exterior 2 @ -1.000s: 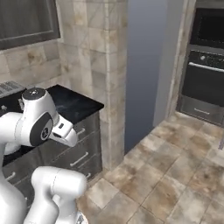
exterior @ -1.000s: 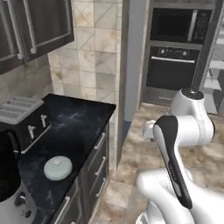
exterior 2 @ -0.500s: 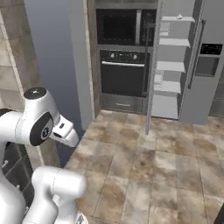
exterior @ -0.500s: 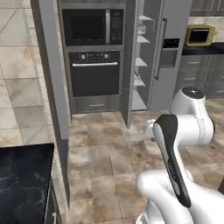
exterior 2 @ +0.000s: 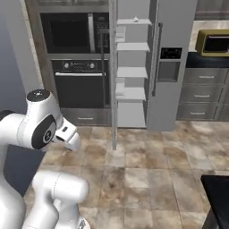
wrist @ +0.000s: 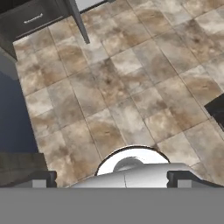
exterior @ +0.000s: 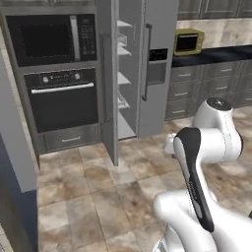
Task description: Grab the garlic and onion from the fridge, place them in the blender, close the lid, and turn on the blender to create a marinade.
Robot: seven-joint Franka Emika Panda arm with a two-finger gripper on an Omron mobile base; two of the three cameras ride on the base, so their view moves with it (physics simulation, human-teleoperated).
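You see tall grey fridge [exterior: 155,69] straight ahead, one door [exterior: 109,83] swung open toward you. White shelves [exterior: 124,78] show inside, one above another. Long dark handle [exterior: 146,61] runs down shut door, dark panel [exterior: 158,55] beside it. Black microwave [exterior: 49,37] sits left of fridge, black oven [exterior: 61,103] right under it. Yellow box [exterior: 187,42] rests on dark counter [exterior: 211,55] at right, grey drawers [exterior: 197,86] below. White arm [exterior: 206,157] bends up at lower right over brown tile floor [exterior: 98,197].
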